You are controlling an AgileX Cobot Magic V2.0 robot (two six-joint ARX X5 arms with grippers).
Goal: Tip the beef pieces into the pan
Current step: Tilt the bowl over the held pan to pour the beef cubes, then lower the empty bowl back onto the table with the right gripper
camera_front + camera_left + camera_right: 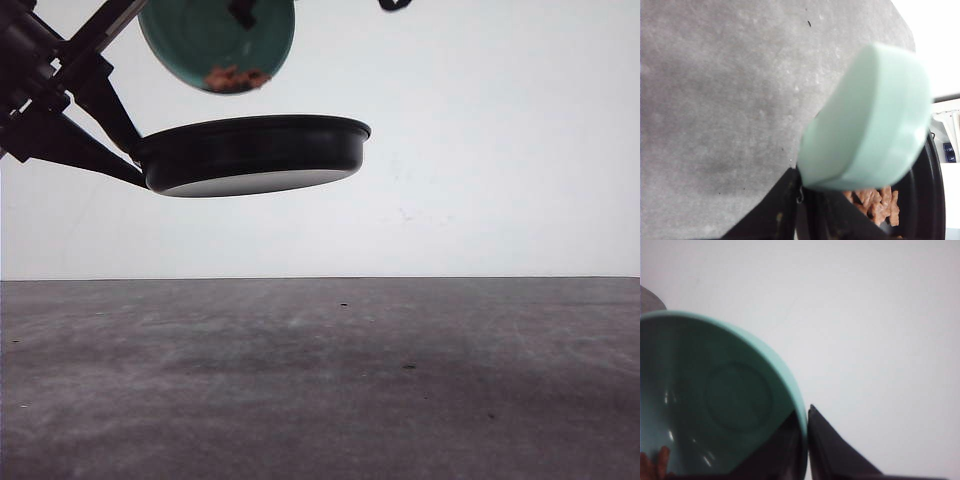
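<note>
The black pan point(250, 155) hangs in the air at the upper left, roughly level. My left gripper point(135, 152) is shut on its rim. Several beef pieces point(875, 202) lie inside the pan point(927, 195). Above it a teal bowl point(215, 40) is tipped steeply, with more beef pieces point(235, 78) at its lower lip over the pan. My right gripper point(806, 437) is shut on the bowl's rim point(790, 385), one finger inside and one outside. A few beef pieces point(652, 465) cling low in the bowl.
The grey table point(320, 380) lies well below both held things, with a white wall point(480, 150) behind. A dark cable loop point(395, 4) shows at the top edge.
</note>
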